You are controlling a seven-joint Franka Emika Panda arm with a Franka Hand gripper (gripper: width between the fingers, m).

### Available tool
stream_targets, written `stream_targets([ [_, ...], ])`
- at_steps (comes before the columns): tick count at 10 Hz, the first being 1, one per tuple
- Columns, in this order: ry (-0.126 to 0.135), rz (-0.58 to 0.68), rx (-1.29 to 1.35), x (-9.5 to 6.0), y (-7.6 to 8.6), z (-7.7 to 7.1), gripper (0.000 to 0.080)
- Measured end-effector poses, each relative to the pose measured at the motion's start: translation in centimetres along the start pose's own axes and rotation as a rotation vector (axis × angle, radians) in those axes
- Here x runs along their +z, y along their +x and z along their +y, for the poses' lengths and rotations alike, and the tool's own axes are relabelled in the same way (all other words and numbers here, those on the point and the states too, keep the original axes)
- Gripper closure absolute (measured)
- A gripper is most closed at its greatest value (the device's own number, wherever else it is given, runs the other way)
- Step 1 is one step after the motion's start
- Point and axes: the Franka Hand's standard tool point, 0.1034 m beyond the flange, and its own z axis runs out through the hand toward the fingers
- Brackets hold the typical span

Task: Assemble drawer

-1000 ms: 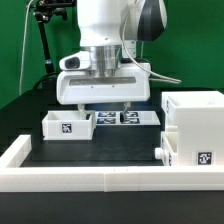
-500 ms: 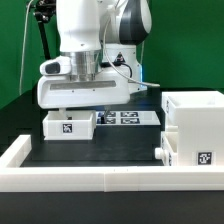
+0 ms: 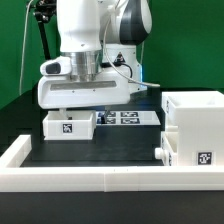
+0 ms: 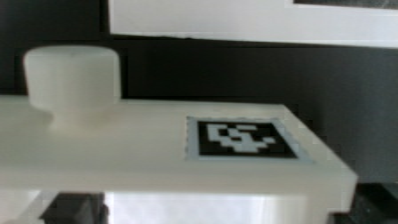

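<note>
On my exterior view the loose tray [image 3: 68, 125] of the drawer sits on the exterior view's left of the dark table [image 3: 120, 143], with its square tag [image 3: 66, 127] facing the near side. The wrist view looks down close on that same tray [image 4: 160, 150], with its round knob [image 4: 71, 85] standing upright beside the tag [image 4: 240, 138]. The gripper [image 3: 84, 106] hangs directly over the tray's far part. Its fingers are mostly hidden under the wide white hand, but they are spread open. The tall case [image 3: 195, 128] stands well apart on the exterior view's right, with a second knob [image 3: 160, 150] at its lower left side. The marker board [image 3: 128, 118] lies flat between tray and case, farther back. The low border wall [image 3: 100, 167] runs along the near edge.
</note>
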Motion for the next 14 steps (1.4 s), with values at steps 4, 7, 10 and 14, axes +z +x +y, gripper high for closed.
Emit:
stream_targets([
  [4,-0.004,-0.003,0.008,0.5,0.2,-3.2,0.015],
  [7,-0.007,-0.001,-0.018,0.5,0.2,-2.5,0.015],
  [10,-0.01,-0.001,-0.029,0.5,0.0,-1.7,0.0173],
  [14,-0.012,0.003,-0.034,0.5,0.0,-1.6,0.0533],
])
